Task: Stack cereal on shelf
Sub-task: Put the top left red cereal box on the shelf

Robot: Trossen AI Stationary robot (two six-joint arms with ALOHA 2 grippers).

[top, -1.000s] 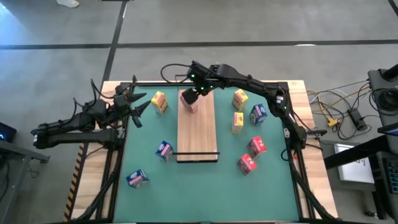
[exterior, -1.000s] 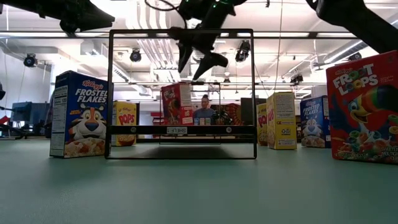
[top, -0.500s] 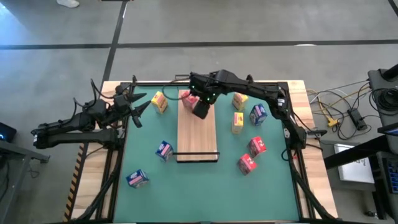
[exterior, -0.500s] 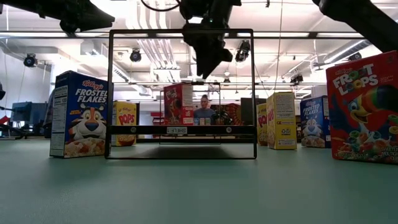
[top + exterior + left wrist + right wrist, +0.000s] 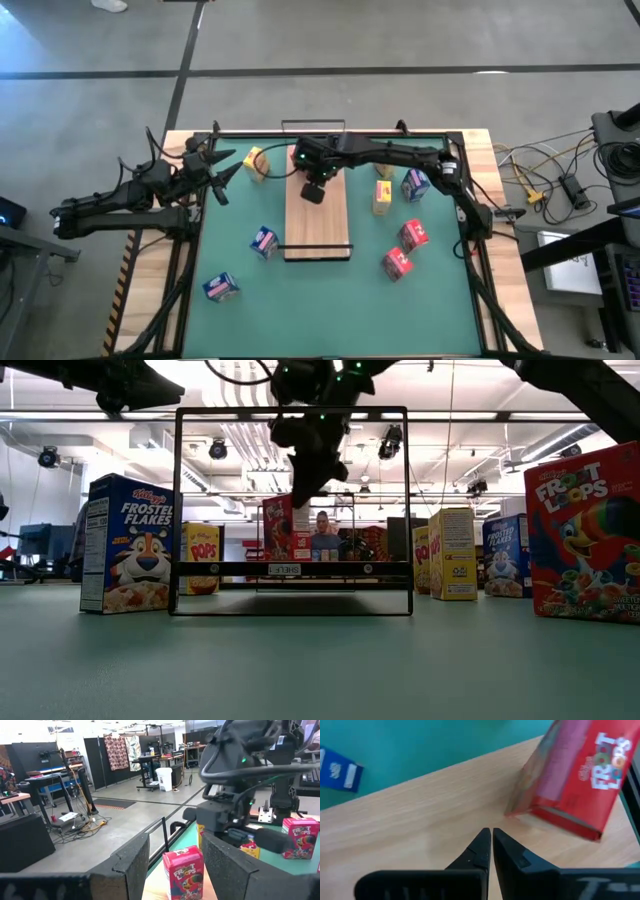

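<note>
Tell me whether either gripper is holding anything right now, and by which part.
Nothing is held. The right gripper is shut and empty over the shelf, beside the red cereal box standing on it. The left gripper waits open at the table's left edge.

"Kellogg's Frosted Flakes" on blue box, low view, well left of right gripper; "Pops" on yellow box just beside it, also left of gripper; "Froot Loops" on big red box, far right of gripper; "Froot Loops" on red box on board, right wrist view, just beyond closed fingertips; "Froot Loops" on red box behind right arm, left wrist view; small label on shelf front rail below gripper, not readable.
</note>
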